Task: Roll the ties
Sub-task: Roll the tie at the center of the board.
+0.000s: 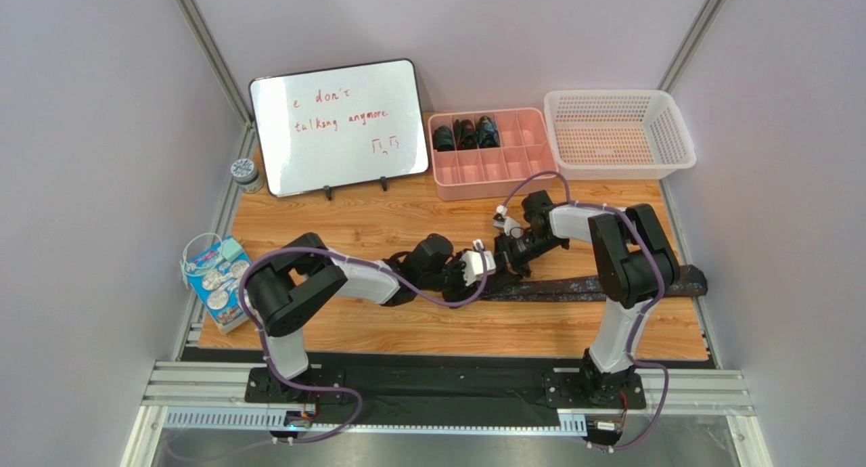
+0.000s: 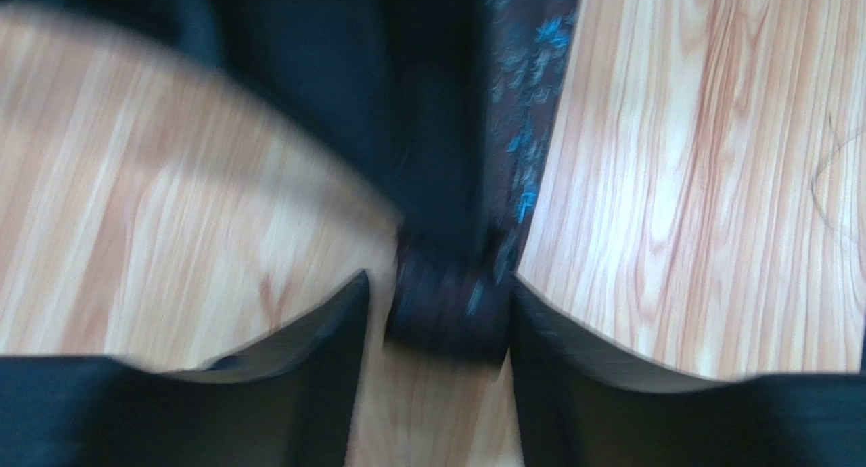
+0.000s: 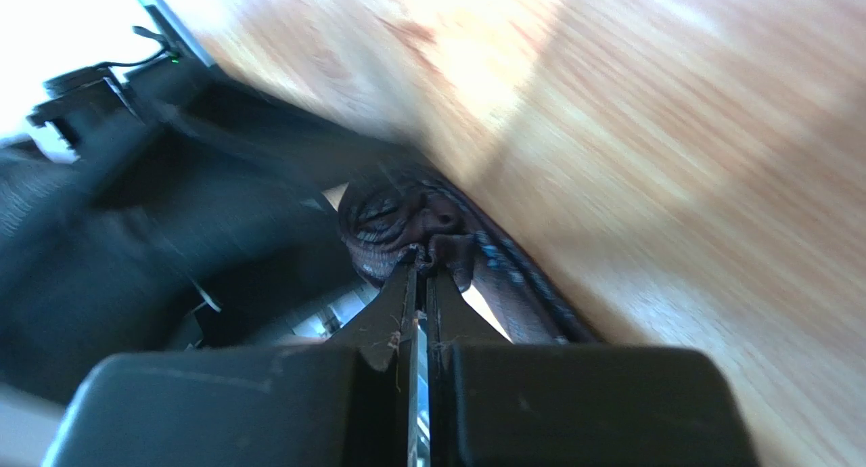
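Currently, tie coil (image 2: pixel 447 310) between parted left fingers (image 2: pixel 579 376), right fingers (image 3: pixel 391 315) together against it.

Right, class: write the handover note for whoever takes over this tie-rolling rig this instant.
Left gripper: open, straddling the rolled end of the tie.
Right gripper: shut, apparently pinching that roll's core.
Rest of the tie: unrolled, flat across the wooden table.
Done: three rolled ties in the far-left compartments of the pink divided tray.
Left: finish this roll, then presumably tray it.
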